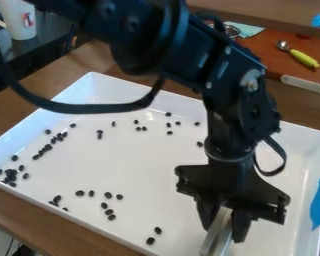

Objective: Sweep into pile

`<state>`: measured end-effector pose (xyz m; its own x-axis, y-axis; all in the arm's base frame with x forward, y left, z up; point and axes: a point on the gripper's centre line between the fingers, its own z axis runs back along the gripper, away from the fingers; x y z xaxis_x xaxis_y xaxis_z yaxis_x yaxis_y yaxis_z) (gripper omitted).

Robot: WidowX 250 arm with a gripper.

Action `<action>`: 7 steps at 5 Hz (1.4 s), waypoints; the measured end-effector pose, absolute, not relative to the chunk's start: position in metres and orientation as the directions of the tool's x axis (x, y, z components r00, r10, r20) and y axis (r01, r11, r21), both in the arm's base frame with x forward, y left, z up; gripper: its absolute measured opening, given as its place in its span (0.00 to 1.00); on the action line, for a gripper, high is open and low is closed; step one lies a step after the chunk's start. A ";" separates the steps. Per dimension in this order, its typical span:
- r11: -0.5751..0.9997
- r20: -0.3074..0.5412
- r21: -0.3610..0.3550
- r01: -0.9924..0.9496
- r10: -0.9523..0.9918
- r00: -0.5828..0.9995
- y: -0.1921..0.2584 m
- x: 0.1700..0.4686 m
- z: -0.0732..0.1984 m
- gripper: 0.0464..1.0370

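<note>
Has black beans (11,173) strewn over the white tray (142,165), thickest near its left corner, with strays toward the far and near sides. Holds a pale, strip-like tool (218,237) pinched in the black gripper (223,231), near the tray's close side. Seems to be at the gathering step, far from one pile; needs to keep the tool's edge flat and push strays toward the thickest cluster.

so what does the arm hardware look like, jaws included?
Single arm, black throughout: chunky links, small grey bolt heads at the joints. A thick black cable makes a wide loop off it; a shorter black loop sits near the wrist. The gripper is black too: wide, notched bracket above two narrow jaws.
</note>
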<state>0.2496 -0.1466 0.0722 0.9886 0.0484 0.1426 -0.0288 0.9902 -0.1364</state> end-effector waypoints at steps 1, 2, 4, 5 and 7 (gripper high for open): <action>0.992 0.185 -0.128 -0.015 0.039 0.982 -0.149 0.254 0.067 0.33; 0.994 0.195 -0.112 0.001 0.021 0.981 -0.142 0.249 0.056 0.33; 0.993 0.229 -0.116 0.016 0.012 0.973 -0.106 0.235 0.055 0.33; 0.992 0.220 -0.117 0.038 -0.011 0.975 -0.084 0.221 0.055 0.33; 0.994 0.239 -0.089 0.064 -0.041 0.970 -0.051 0.217 0.052 0.33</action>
